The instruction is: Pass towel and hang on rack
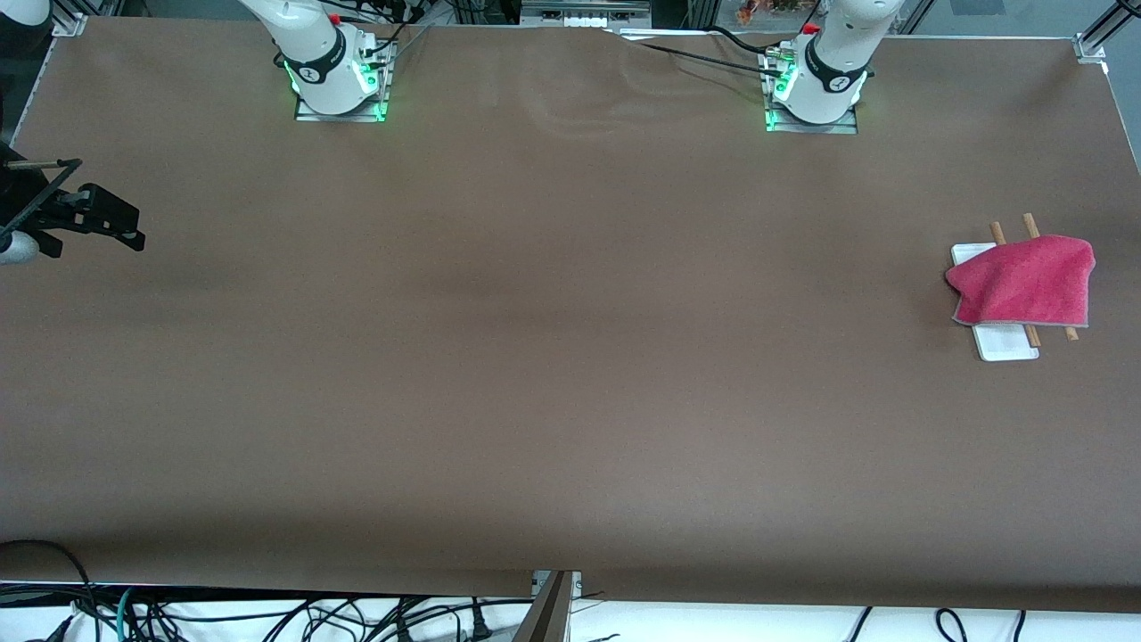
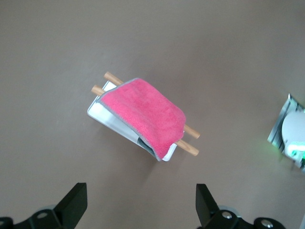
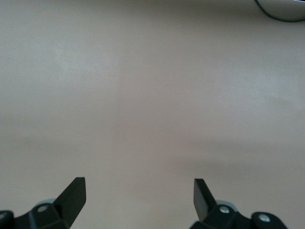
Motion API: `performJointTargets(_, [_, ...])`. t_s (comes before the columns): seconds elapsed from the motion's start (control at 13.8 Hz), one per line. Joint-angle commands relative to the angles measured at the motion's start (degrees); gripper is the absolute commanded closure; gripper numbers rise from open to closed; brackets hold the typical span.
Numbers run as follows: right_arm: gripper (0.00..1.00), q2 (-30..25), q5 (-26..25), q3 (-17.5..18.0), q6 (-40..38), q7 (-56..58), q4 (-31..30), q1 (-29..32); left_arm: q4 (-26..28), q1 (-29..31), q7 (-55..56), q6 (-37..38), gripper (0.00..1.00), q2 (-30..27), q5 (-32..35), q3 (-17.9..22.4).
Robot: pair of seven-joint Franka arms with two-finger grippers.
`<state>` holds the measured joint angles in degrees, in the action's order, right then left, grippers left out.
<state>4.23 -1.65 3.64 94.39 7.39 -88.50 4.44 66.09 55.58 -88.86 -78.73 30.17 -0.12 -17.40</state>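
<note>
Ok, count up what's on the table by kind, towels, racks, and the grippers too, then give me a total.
Towels: 1, the pink-red towel draped over the rack.
Racks: 1, the rack at the left arm's end of the table.
Grippers: 2, the left gripper open above the towel, the right gripper open over bare table.
Total: 4

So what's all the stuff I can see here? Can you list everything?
towel: one, pink-red with a pale grey edge, draped over the rack's rods, at the left arm's end of the table.
rack: one, white base with two brown wooden rods, under the towel.
table: one, brown cover.
cables: several, black, below the table's edge nearest the front camera.
arm bases: two, white with green lights, along the table's edge farthest from the front camera.
left claw: one, black, open, over the table near the rack.
right claw: one, black, open, over bare table at the right arm's end.
</note>
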Motion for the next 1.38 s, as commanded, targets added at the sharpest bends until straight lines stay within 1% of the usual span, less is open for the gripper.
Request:
performJointTargets(0.0, [0.0, 0.3, 0.8, 0.1, 0.1, 1.0, 0.9, 0.2, 0.2, -3.8, 9.5, 1.1, 0.0, -4.1, 5.2, -0.4])
performJointTargets(0.15, [0.0, 0.3, 0.8, 0.1, 0.1, 0.9, 0.9, 0.2, 1.3, -7.3, 17.2, 2.5, 0.0, -6.3, 6.3, -0.5])
performJointTargets(0.51, [0.0, 0.3, 0.9, 0.1, 0.1, 0.9, 0.9, 0.2, 1.9, -16.6, 35.5, 7.4, 0.0, -8.8, 6.4, -0.4])
performJointTargets(0.65, [0.0, 0.3, 0.9, 0.1, 0.1, 0.8, 0.9, 0.2, 7.4, -21.9, 43.7, 6.2, 0.0, -14.0, 6.3, 0.4])
performJointTargets(0.73, [0.0, 0.3, 0.9, 0.1, 0.1, 0.8, 0.9, 0.2, 9.0, -24.2, 47.7, 5.8, 0.0, -15.4, 6.3, 1.6])
performJointTargets(0.8, [0.0, 0.3, 0.9, 0.1, 0.1, 0.8, 0.9, 0.2, 11.0, -27.4, 50.9, 5.3, 0.0, -17.1, 6.1, 3.9])
performJointTargets(0.94, [0.0, 0.3, 0.9, 0.1, 0.1, 0.8, 0.9, 0.2, 16.2, -37.2, 58.1, 3.0, 0.0, -21.2, 5.4, 12.2])
performJointTargets(1.02, [0.0, 0.3, 0.9, 0.1, 0.1, 0.8, 0.9, 0.2, 19.5, -40.8, 60.7, 1.2, 0.0, -23.6, 5.2, 15.2])
performJointTargets(1.09, [0.0, 0.3, 0.9, 0.1, 0.1, 0.8, 0.9, 0.2, 23.0, -42.5, 63.6, -1.4, 0.0, -26.1, 4.8, 15.8])
performJointTargets(1.16, [0.0, 0.3, 0.9, 0.1, 0.1, 0.8, 0.9, 0.2, 25.2, -42.9, 66.8, -3.0, 0.0, -27.7, 4.2, 15.8])
performJointTargets(1.31, [0.0, 0.3, 0.9, 0.1, 0.1, 0.8, 0.9, 0.2, 27.0, -46.2, 76.3, -3.9, 0.0, -29.6, 3.9, 15.9])
